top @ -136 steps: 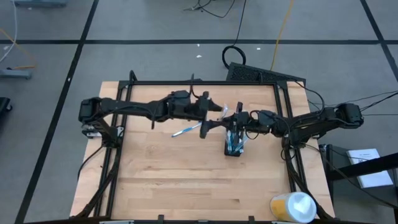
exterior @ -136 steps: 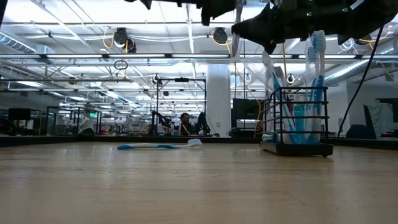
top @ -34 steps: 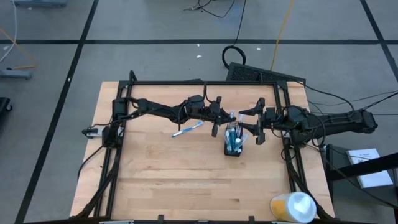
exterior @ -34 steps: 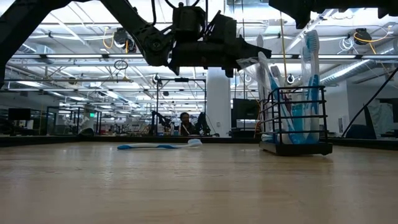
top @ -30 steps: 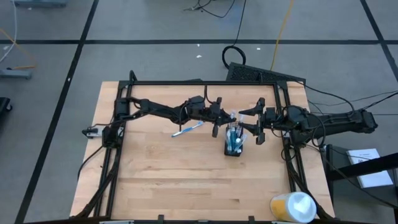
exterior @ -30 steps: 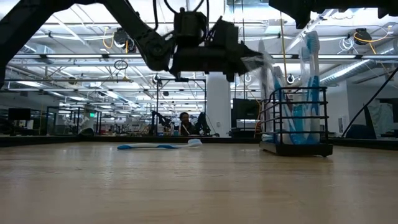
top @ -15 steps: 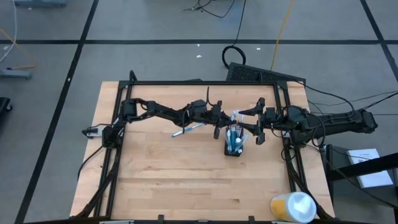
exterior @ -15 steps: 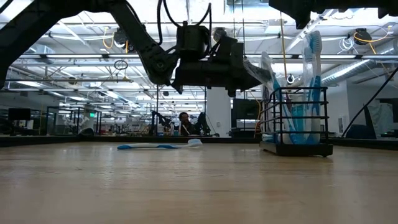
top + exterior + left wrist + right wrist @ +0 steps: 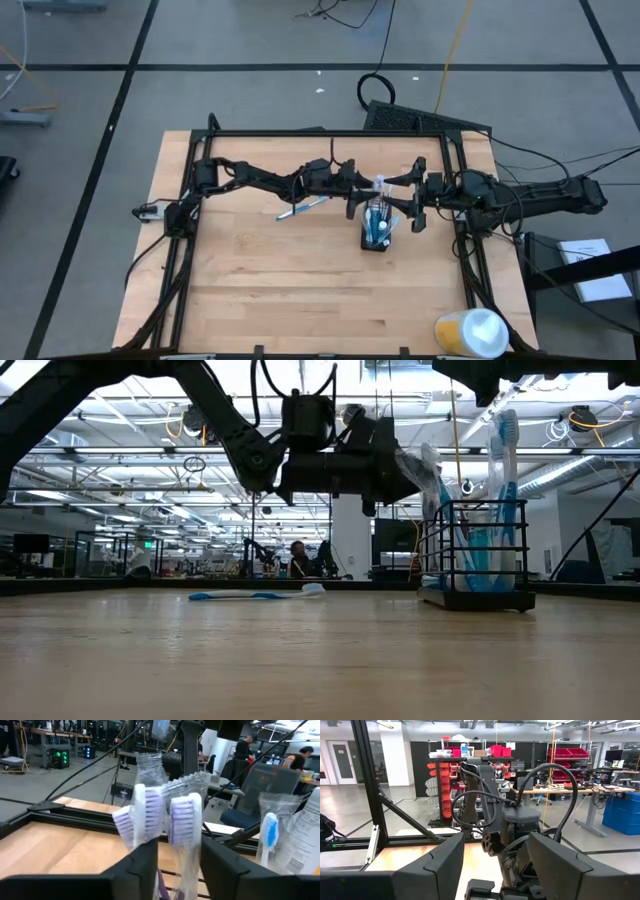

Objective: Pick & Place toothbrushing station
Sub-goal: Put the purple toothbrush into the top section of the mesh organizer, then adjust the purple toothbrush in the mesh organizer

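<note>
The black wire-mesh cup (image 9: 377,236) (image 9: 475,560) stands on the wooden table with several blue-and-white toothbrushes upright in it. My left gripper (image 9: 364,196) (image 9: 405,465) reaches level from the table's left to the cup's top. It is open, one finger on either side of two wrapped brush heads (image 9: 172,817). One more toothbrush (image 9: 301,208) (image 9: 255,595) lies flat on the table left of the cup. My right gripper (image 9: 417,196) (image 9: 492,865) hangs open and holds nothing, just right of the cup and above it. My left gripper has a finger on each side of the wrapped brush heads (image 9: 186,822), which stick up out of the cup. It comes at them level from the table's left. Whether either finger (image 9: 145,865) touches the wrappers, I cannot tell.
A yellow-and-white roll (image 9: 470,332) sits at the table's near right corner. A black frame (image 9: 330,133) runs along the table's far and side edges. Bare wood lies in front of the cup, toward the near edge.
My left gripper has edged toward the cup, sunk a lot and rolled. The wrapped brush at its tips, tilted and clear of the cup before, now leans among the brushes in the cup.
</note>
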Available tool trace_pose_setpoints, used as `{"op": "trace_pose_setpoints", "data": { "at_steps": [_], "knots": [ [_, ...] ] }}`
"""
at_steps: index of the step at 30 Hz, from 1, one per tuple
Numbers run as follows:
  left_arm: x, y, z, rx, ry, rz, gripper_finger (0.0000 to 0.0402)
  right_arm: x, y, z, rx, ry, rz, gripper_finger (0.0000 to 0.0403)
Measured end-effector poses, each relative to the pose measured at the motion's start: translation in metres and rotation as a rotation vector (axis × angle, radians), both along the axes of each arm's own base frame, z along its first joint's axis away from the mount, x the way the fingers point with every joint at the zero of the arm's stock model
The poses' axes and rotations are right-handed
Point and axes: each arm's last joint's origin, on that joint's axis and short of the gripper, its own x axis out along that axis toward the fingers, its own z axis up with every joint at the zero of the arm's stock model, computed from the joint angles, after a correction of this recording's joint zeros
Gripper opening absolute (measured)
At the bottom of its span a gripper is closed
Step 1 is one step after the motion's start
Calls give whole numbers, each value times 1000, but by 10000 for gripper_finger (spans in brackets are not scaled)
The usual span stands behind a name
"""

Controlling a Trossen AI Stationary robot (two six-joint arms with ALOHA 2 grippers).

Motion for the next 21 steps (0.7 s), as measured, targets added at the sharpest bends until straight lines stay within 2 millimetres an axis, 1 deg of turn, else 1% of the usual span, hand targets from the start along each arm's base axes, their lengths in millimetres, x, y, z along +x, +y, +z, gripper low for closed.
{"op": "trace_pose_setpoints", "data": {
  "at_steps": [6,10,15,21],
  "knots": [
    [0,0,-4,-17,45,0,206,0,0,0,0,2,0,212],
    [0,0,-2,-13,24,-1,239,0,0,0,0,2,0,212],
    [-2,0,11,-2,-1,1,261,0,0,0,2,4,1,212],
    [-9,-1,38,17,-14,2,268,0,0,0,2,3,4,212]
  ]
}}
